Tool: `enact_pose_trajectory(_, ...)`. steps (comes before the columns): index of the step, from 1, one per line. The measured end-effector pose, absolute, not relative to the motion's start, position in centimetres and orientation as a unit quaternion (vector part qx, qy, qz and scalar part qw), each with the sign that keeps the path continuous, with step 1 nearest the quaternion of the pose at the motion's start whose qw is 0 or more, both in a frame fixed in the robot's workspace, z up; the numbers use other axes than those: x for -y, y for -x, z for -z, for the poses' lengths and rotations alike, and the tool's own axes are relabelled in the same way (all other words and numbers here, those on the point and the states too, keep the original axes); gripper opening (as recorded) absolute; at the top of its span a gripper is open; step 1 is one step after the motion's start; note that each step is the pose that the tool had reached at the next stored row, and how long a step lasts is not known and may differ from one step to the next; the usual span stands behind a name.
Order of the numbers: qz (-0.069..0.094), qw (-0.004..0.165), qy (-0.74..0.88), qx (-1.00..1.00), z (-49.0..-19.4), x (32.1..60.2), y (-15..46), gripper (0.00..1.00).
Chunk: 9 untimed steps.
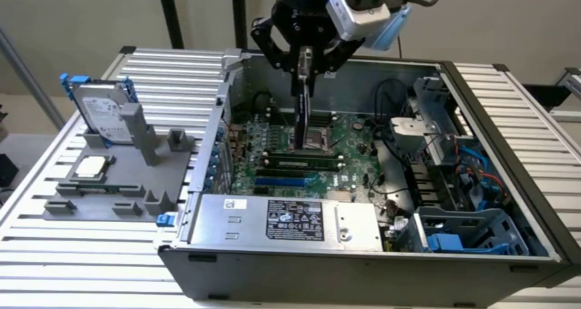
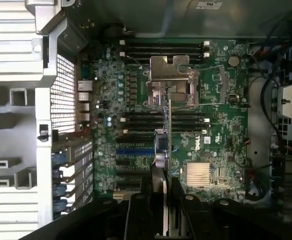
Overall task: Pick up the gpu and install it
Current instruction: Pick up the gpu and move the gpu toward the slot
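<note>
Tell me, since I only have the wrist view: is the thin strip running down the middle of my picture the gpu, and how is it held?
Observer: Yes. In the exterior view the tool is shut on the top of the gpu, which hangs upright inside the open case.
Operator: Is its lower end touching the motherboard?
Observer: The lower end is over the motherboard, but I cannot tell whether they touch.
Operator: What sits outside the case?
Observer: A hard drive with blue rails stands in a gray fixture, and a small silver chip lies on that fixture.
</note>
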<state>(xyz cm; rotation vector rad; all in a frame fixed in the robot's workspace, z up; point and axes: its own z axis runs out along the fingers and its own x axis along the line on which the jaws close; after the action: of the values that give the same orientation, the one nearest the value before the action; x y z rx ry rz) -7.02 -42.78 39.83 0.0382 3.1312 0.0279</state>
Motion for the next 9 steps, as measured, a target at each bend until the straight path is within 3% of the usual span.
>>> enact_pose_trajectory(9,-0.007,0.001,-0.006,-1.0,-38.7,42.8,5.2,0.0)
